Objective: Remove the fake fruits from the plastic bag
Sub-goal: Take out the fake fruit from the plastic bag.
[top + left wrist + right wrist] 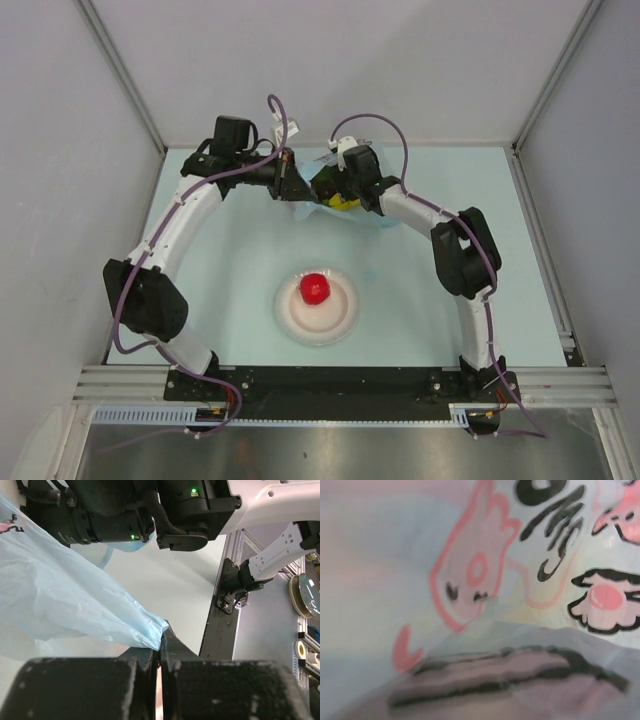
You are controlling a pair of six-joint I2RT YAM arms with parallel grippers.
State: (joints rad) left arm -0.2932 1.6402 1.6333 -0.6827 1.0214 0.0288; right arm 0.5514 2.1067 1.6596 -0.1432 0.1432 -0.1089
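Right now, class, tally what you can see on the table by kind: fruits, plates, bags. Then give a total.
Fruits: 2, red one on the plate, yellow one in the bag
Plates: 1
Bags: 1
Total: 4; the bag may hide more fruits.

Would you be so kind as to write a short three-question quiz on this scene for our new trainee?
1. True or false: the red apple lies on the white plate.
2. Choose one: what is the left hand pinching? A) an edge of the plastic bag; B) the rim of the plate; C) a cable.
3. Fill in the blank: in the top view, a fruit of ___ colour shows at the bag's mouth.

Key: 1 true; 2 A; 3 yellow.
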